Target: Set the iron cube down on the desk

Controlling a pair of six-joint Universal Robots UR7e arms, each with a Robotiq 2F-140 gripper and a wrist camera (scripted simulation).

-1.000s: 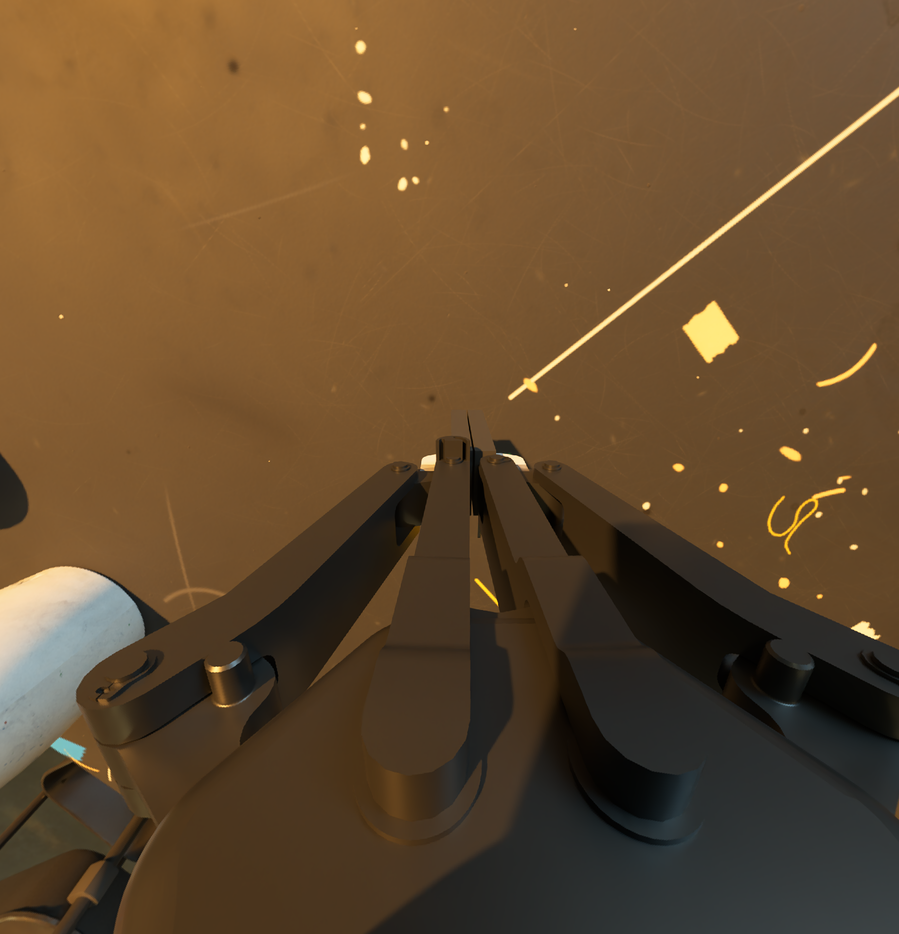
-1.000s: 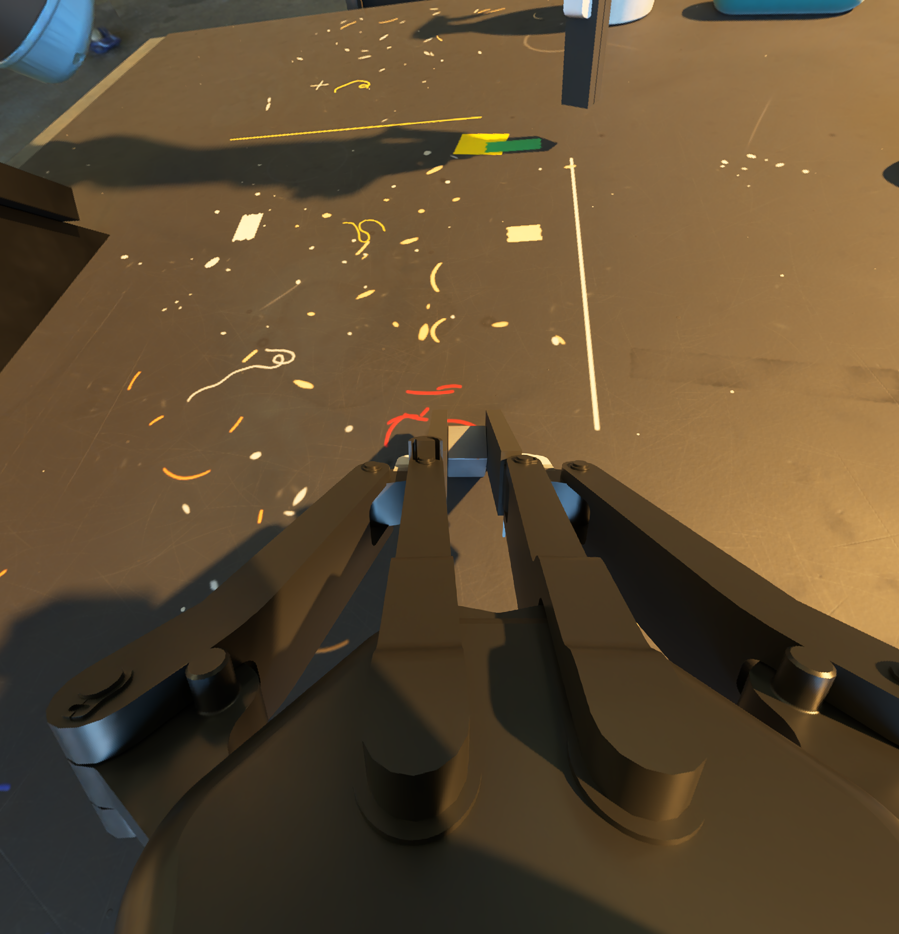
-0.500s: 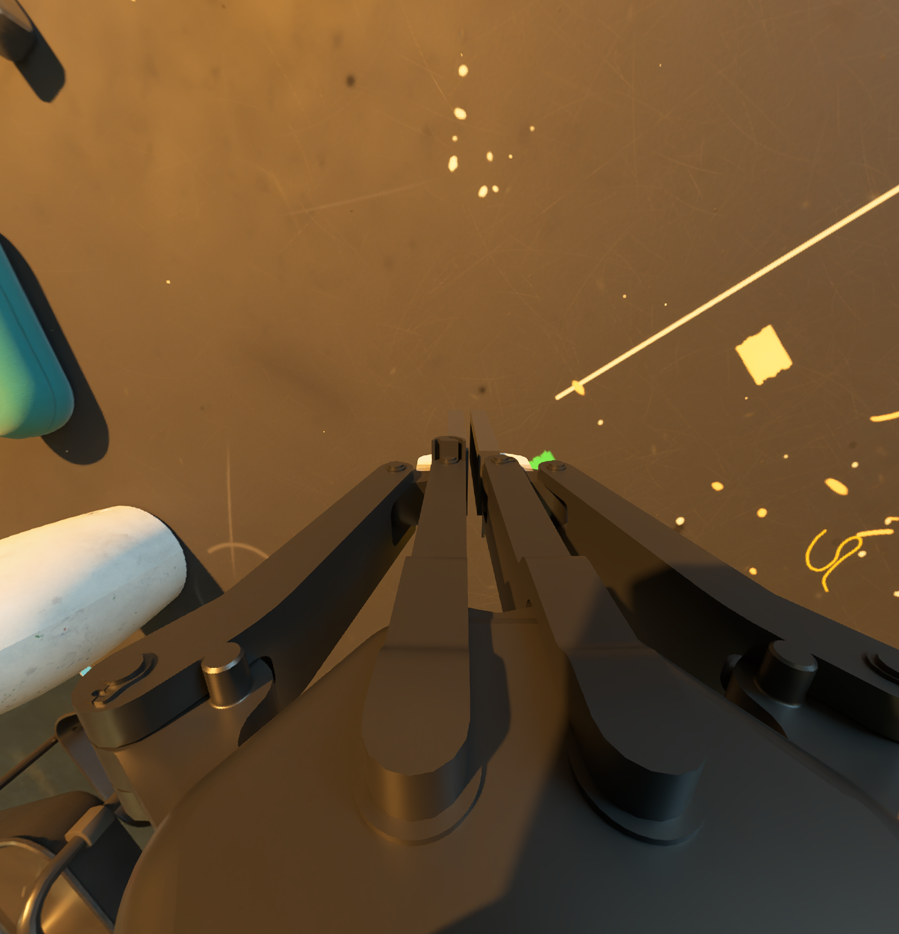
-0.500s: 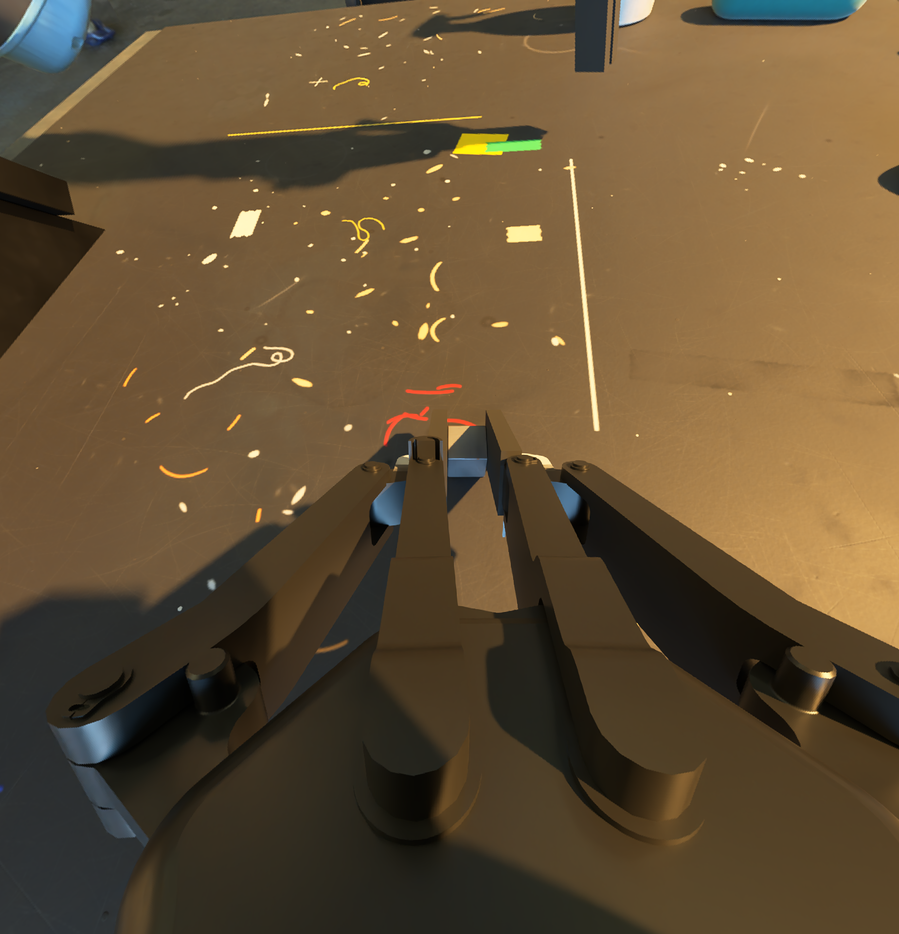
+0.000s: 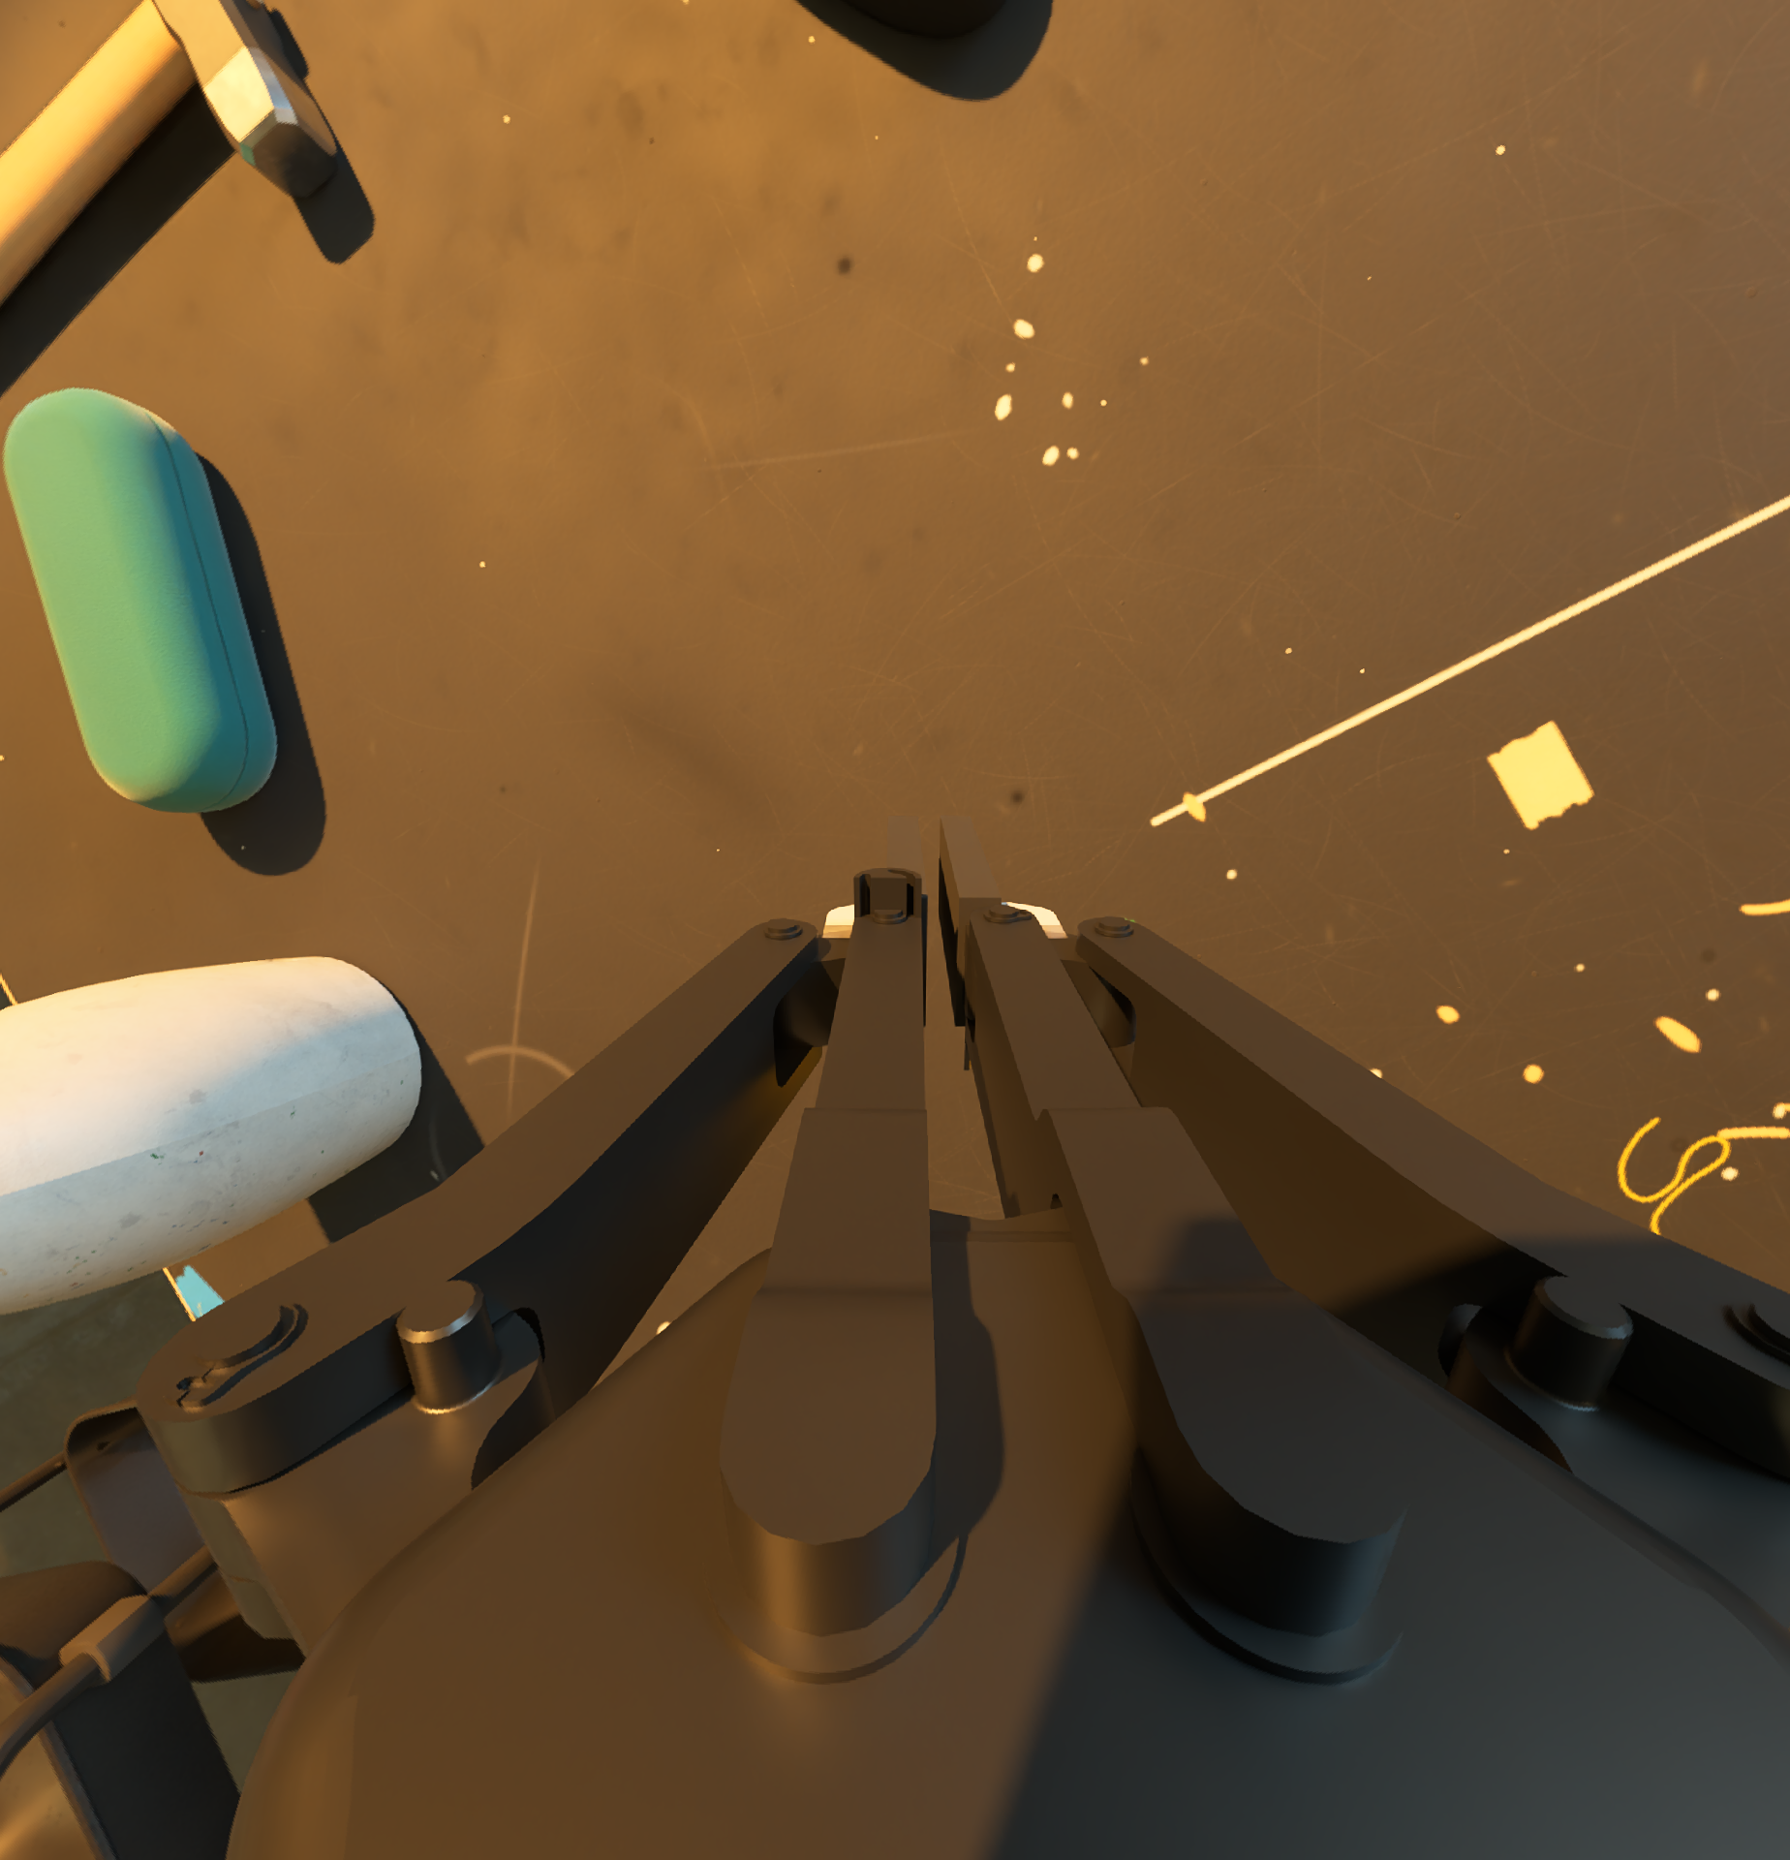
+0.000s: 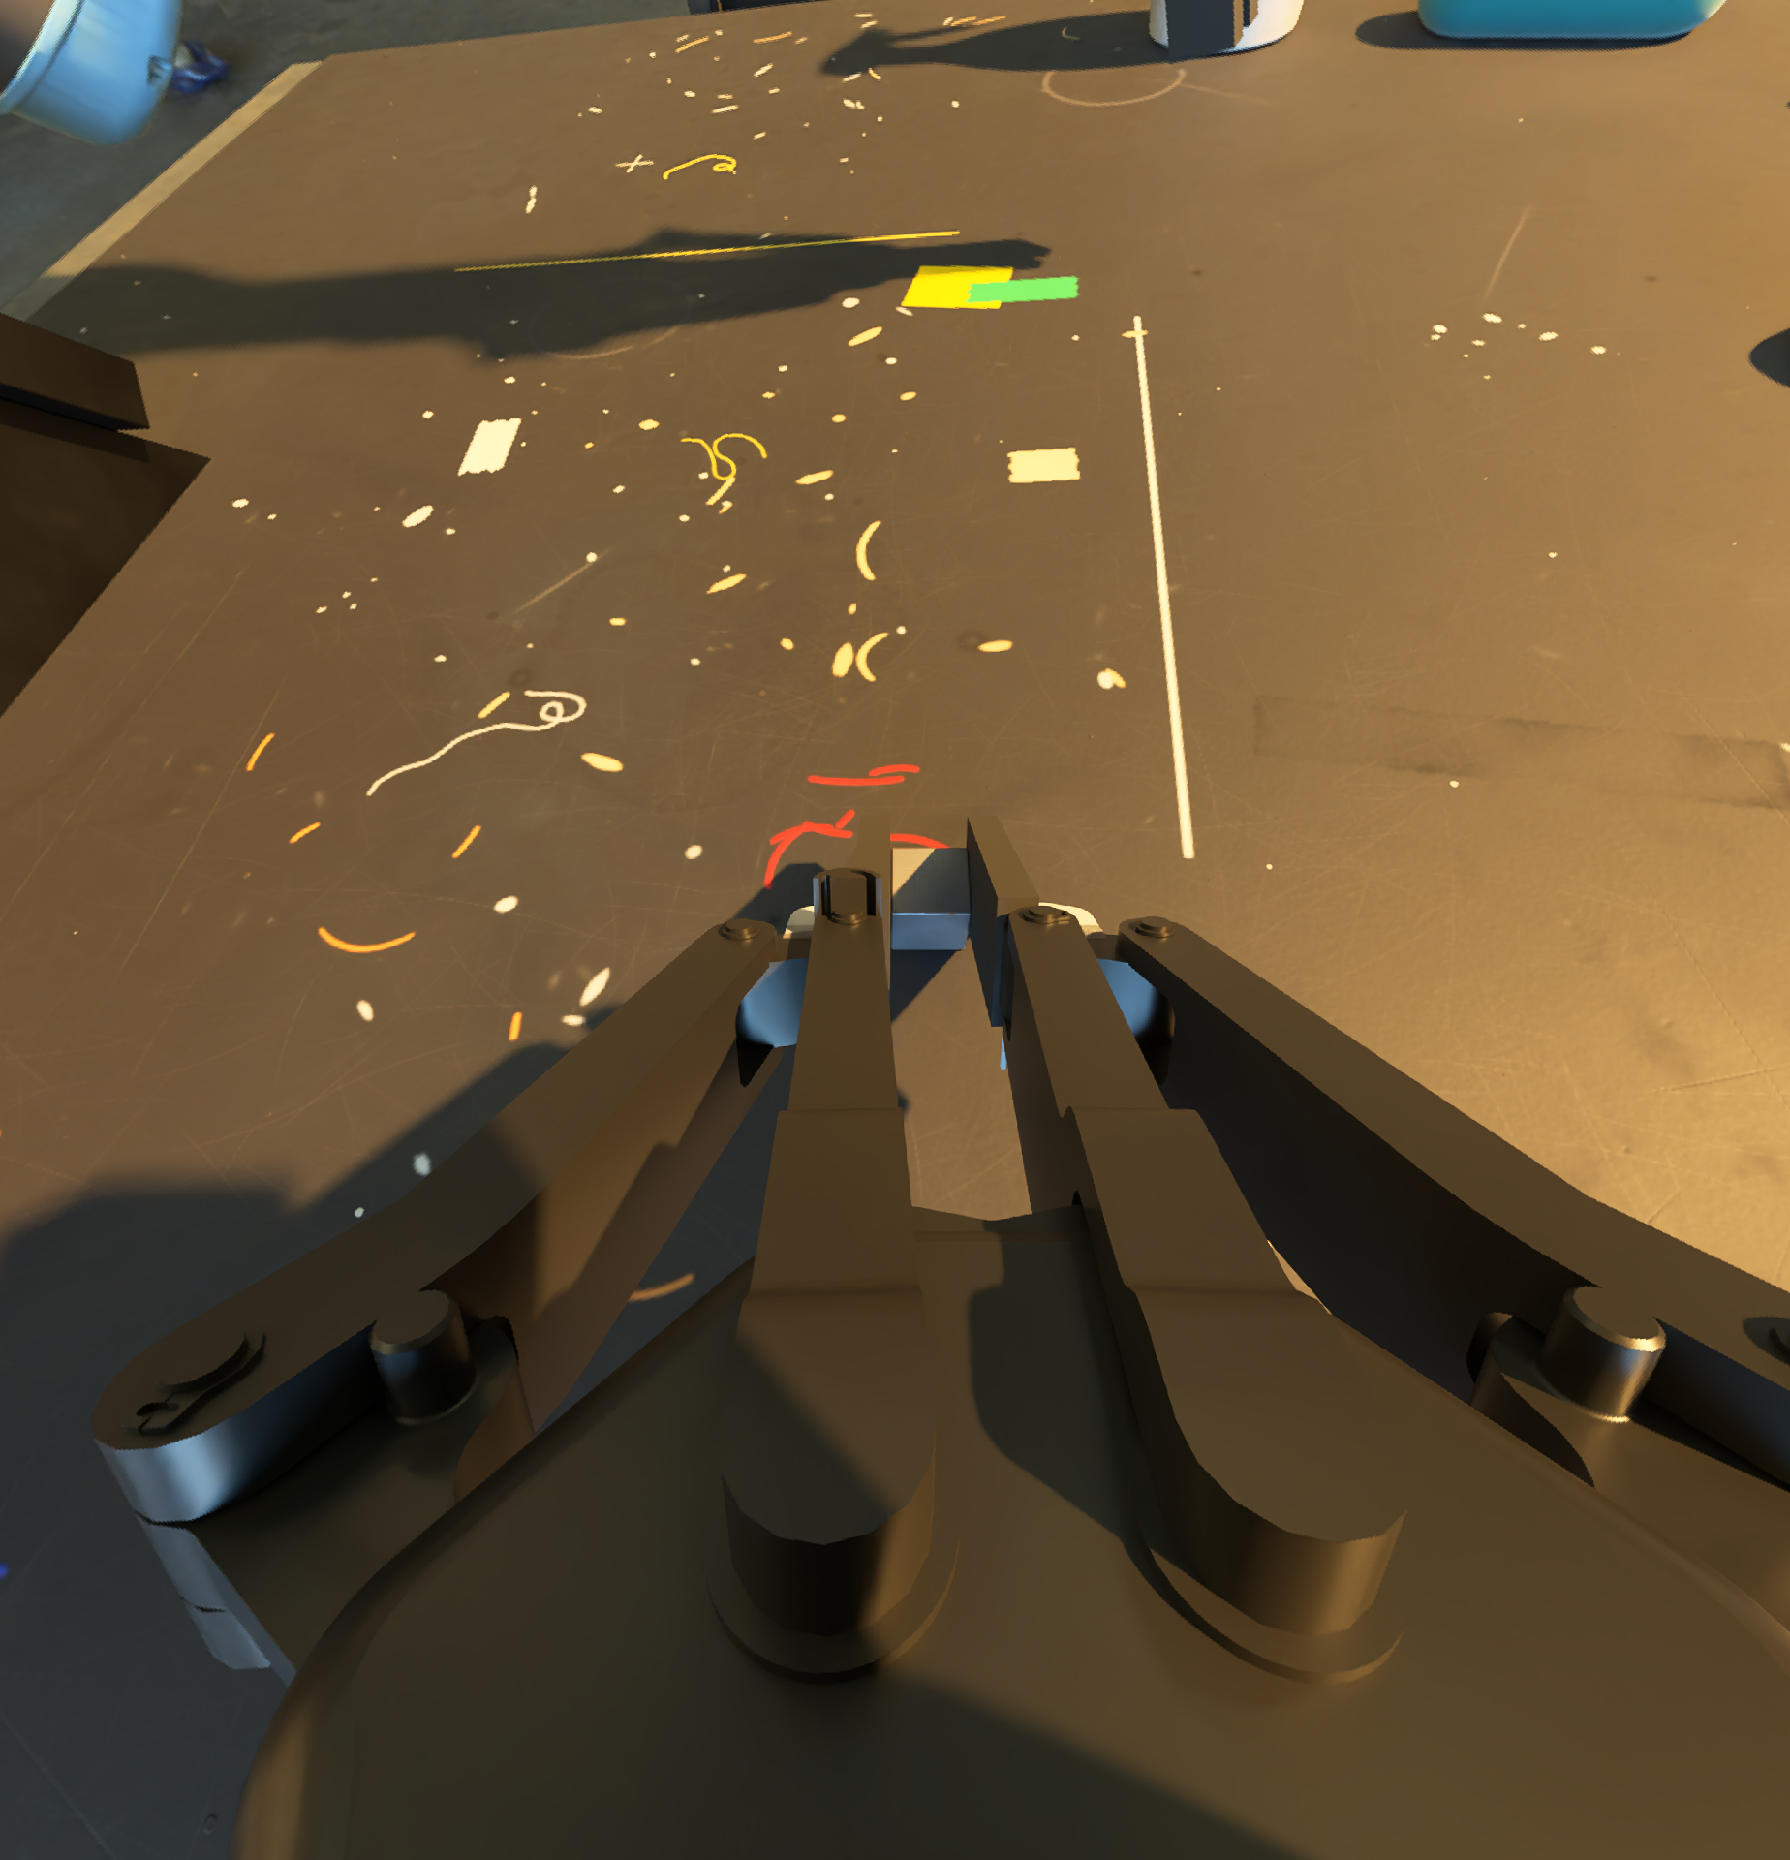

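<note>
In the right wrist view my right gripper (image 6: 929,856) is shut on the iron cube (image 6: 929,891), a small grey metal block held between the fingertips low over the brown desk (image 6: 1374,564). I cannot tell whether the cube touches the desk. Most of the cube is hidden by the fingers. In the left wrist view my left gripper (image 5: 929,856) is shut and empty, its fingertips together above bare desk (image 5: 871,503).
In the left wrist view a teal oblong case (image 5: 136,604), a hammer (image 5: 116,141) and a white rounded object (image 5: 156,1127) lie at the left. In the right wrist view a dark box (image 6: 46,503) stands at the left, a teal object (image 6: 1565,15) far back.
The left gripper has drawn back and up from the desk, bringing the teal case and hammer into view. The right gripper, holding the cube, has barely moved.
</note>
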